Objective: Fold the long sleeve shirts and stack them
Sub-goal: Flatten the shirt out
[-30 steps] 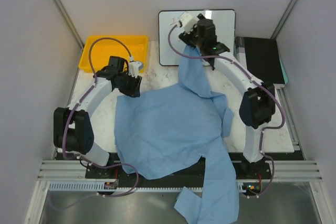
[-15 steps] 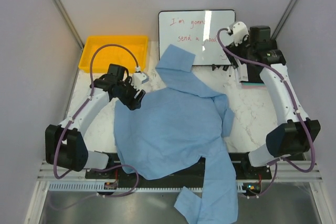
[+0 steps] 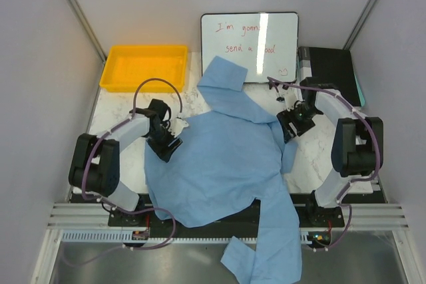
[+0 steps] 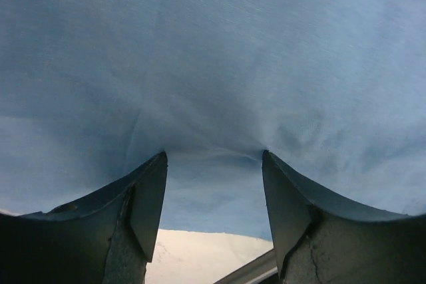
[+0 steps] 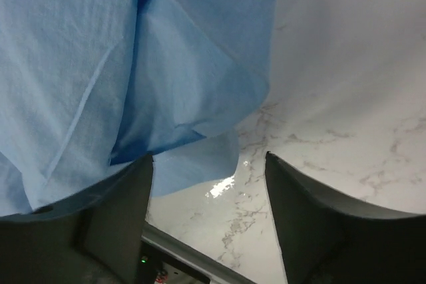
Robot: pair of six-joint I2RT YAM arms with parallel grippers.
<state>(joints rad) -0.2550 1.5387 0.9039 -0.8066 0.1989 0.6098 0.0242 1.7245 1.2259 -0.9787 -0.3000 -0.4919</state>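
The light blue long sleeve shirt [image 3: 219, 157] lies spread over the middle of the marble table. One sleeve reaches back toward the whiteboard and another hangs over the front edge. My left gripper [image 3: 166, 143] sits low at the shirt's left edge. In the left wrist view the left gripper [image 4: 213, 164] is open with blue cloth [image 4: 213, 64] lying across the gap at the tips. My right gripper [image 3: 290, 124] is at the shirt's right edge. In the right wrist view the right gripper [image 5: 206, 164] is open over bare marble, and a cloth corner [image 5: 193, 164] reaches between the fingers.
A yellow tray [image 3: 110, 78] stands at the back left. A whiteboard [image 3: 249, 44] with red writing lies at the back centre, with the sleeve end over its near left corner. A black flat object [image 3: 331, 74] sits at the back right.
The right gripper let go of the sleeve it held up by the whiteboard, swung out right, then came down to the shirt's right edge. The left gripper opened and moved down to the left edge.
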